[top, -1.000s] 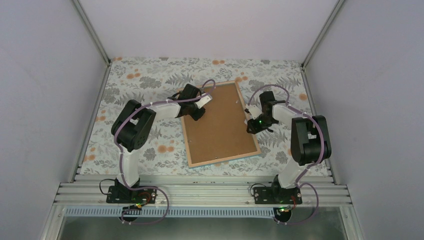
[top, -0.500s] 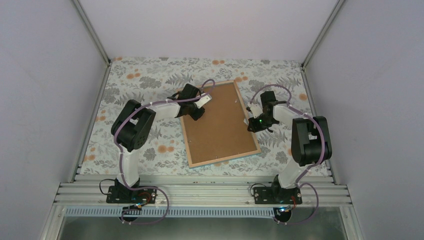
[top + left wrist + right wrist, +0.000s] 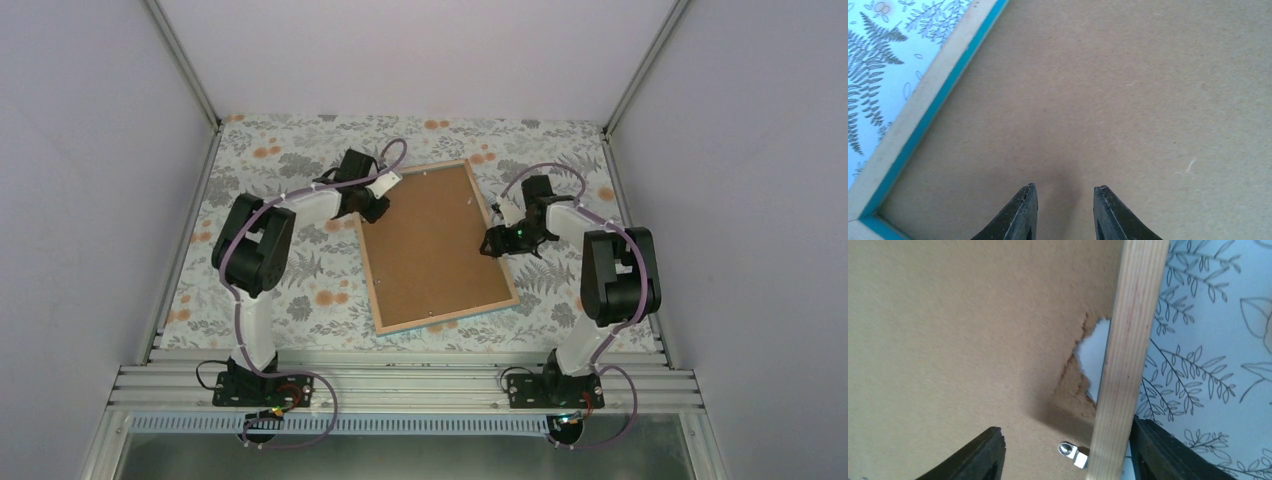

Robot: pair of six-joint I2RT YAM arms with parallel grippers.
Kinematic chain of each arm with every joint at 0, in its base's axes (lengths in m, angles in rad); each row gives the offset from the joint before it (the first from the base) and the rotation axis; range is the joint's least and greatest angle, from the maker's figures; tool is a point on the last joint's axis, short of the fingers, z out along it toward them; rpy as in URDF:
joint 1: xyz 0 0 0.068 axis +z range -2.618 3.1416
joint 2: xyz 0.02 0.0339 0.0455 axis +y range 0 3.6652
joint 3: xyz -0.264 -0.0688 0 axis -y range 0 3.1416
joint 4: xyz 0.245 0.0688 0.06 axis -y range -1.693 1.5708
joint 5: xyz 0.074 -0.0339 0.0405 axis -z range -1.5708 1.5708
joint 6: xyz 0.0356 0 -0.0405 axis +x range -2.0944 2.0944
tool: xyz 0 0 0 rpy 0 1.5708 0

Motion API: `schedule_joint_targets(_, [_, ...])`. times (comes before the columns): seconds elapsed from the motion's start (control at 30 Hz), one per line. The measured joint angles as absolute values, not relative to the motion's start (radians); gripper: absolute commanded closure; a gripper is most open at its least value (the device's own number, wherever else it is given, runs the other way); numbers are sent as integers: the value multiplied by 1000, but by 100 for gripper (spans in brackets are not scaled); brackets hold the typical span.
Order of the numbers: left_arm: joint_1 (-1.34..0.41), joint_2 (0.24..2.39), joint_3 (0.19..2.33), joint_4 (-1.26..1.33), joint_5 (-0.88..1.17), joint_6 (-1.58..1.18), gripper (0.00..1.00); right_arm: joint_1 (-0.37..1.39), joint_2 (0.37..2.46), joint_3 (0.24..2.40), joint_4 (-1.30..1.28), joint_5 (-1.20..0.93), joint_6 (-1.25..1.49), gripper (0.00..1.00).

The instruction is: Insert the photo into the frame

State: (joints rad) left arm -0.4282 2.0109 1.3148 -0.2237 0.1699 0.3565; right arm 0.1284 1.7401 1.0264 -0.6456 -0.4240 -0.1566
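Observation:
The frame (image 3: 450, 322) lies back up on the floral cloth, with the plain brown backing board (image 3: 430, 245) set in it. The photo is not in view. My left gripper (image 3: 372, 207) is at the frame's far left corner. In the left wrist view it (image 3: 1064, 192) hovers open and empty over the board (image 3: 1128, 90), beside the wood and turquoise rim (image 3: 913, 115). My right gripper (image 3: 490, 243) is at the frame's right edge. In the right wrist view it (image 3: 1068, 429) is wide open and straddles the wooden rim (image 3: 1128, 340), one finger over the board and one outside.
A small metal tab (image 3: 1073, 454) sticks out from the rim over the board between my right fingers. The board has a torn notch (image 3: 1095, 352) showing white beneath. Grey walls and metal posts (image 3: 185, 65) enclose the table.
My left gripper has moved a little up and left at the frame's far left corner. My right gripper has shifted a little left over the right rim.

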Motion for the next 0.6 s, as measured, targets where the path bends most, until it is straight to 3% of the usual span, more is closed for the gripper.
schedule_joint_targets(0.17, [-394,1977,1307,-246,200,390,66,95,1740,1050,-642,-519,-129,34])
schedule_joint_targets(0.33, [-359,1803,1204,-289,223,392,62,70,1747,1049,-637,-564,-120,33])
schedule_joint_targets(0.6, [-295,1679,1016,-363,266,339,65,62,1758,1029,-625,-582,-107,32])
